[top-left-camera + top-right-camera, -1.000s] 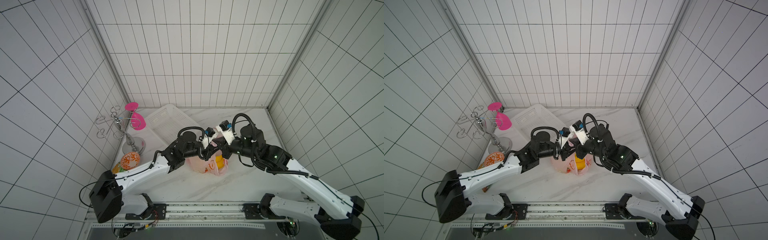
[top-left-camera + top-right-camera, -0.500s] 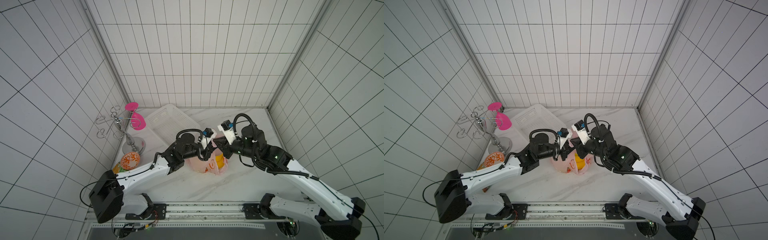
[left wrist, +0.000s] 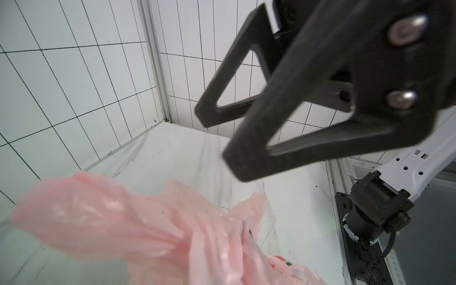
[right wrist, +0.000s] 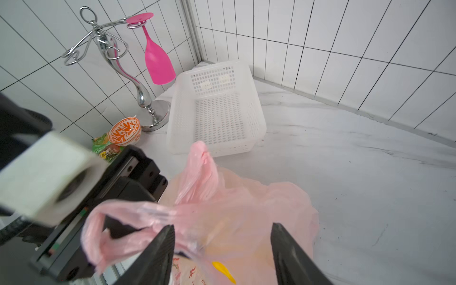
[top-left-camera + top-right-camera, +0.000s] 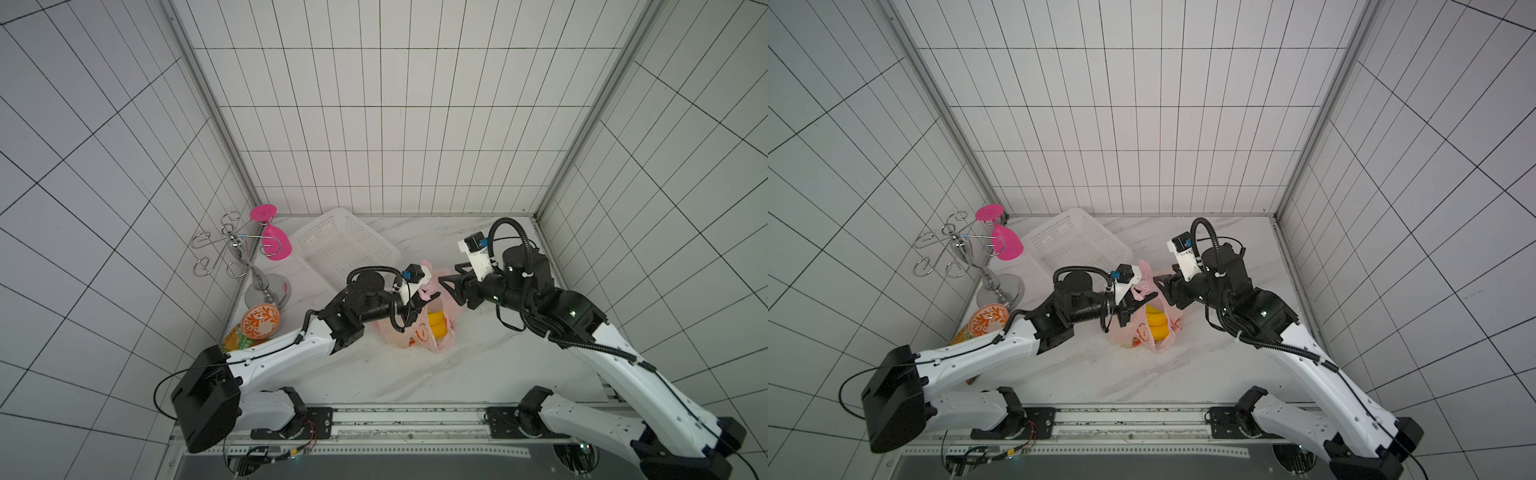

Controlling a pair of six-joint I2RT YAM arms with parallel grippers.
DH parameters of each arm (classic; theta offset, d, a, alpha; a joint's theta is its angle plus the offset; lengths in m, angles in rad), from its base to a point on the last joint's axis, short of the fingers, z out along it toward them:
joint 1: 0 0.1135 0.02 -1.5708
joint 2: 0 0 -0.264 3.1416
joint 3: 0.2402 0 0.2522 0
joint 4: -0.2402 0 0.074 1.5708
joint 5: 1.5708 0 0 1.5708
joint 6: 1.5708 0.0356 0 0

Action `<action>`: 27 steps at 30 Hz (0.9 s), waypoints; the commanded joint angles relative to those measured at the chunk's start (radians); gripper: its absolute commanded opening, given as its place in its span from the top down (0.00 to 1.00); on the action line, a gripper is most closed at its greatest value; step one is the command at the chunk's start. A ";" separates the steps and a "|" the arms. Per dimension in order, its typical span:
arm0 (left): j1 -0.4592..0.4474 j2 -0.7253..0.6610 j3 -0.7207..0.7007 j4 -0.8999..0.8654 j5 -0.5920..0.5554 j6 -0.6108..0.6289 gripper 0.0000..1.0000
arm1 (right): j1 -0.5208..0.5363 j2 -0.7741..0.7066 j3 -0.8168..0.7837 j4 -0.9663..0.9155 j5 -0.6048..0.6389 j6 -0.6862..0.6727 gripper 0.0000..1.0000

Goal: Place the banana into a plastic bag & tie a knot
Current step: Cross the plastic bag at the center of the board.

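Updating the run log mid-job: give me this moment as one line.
left gripper: shut on plastic bag handle | right gripper: open, beside bag | banana: inside bag | knot: handles bunched, tightness unclear

Both top views: high over the front rail [image 5: 374, 436], looking down and back toward the rear wall [image 5: 395, 124]; whole worktop [image 5: 478, 374] in frame, nearly the same picture, shifted slightly sideways. Left wrist view: low, very near the plastic bag [image 3: 138, 222], facing the right-hand wall [image 3: 187, 74], right pincer [image 3: 214, 137] huge and blurred up close. Right wrist view: just behind its own fingertips [image 4: 160, 249], facing the opposite way, toward basket [image 4: 222, 118] and glass rack [image 4: 142, 95]. Common to all four: the plastic bag
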 commanded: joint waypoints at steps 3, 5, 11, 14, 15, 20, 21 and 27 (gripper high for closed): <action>-0.017 -0.011 0.016 -0.038 0.032 0.060 1.00 | -0.011 0.083 0.124 -0.007 -0.097 0.000 0.37; -0.019 -0.011 0.017 -0.041 0.032 0.061 1.00 | -0.011 0.087 0.123 0.007 -0.113 0.002 0.36; -0.019 -0.011 0.013 -0.045 0.036 0.063 1.00 | -0.010 0.059 0.116 0.024 -0.109 0.015 0.34; -0.019 -0.007 0.010 -0.051 0.036 0.072 1.00 | -0.010 0.040 0.121 0.020 -0.136 0.016 0.33; -0.019 -0.005 0.011 -0.052 0.035 0.075 1.00 | -0.009 0.043 0.122 0.016 -0.149 0.022 0.33; -0.030 -0.002 0.021 -0.062 0.048 0.089 1.00 | -0.009 0.075 0.093 0.005 -0.142 0.026 0.33; -0.033 -0.001 0.025 -0.066 0.052 0.093 1.00 | -0.009 0.078 0.089 0.009 -0.149 0.026 0.34; -0.040 0.006 0.036 -0.084 0.055 0.099 1.00 | -0.009 0.090 0.093 0.042 -0.203 0.039 0.43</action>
